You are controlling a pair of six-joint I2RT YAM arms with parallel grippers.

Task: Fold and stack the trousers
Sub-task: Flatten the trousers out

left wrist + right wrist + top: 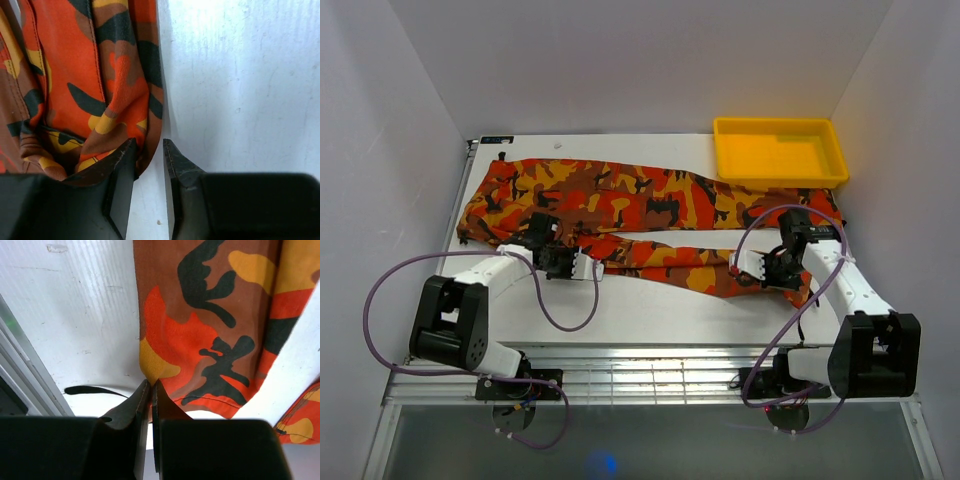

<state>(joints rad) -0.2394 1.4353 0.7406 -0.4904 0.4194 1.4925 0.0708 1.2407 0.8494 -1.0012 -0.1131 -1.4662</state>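
The camouflage trousers (620,195) lie spread across the table, waist at the left and both legs running to the right. My left gripper (597,268) sits low at the near edge of the near leg. In the left wrist view the trousers (115,75) fill the left side. The left gripper (149,145) is slightly open, with a fabric fold bulging between its tips and bare table showing in the gap. My right gripper (736,268) is at the near leg's end. In the right wrist view the right gripper (151,384) is shut on a yellow-patched edge of the trousers (210,340).
A yellow plastic tray (780,150) stands at the back right, touching the far leg's end. White walls close in on both sides. The table's slatted near edge (20,380) and a black cord (95,390) lie on the near side of my right gripper.
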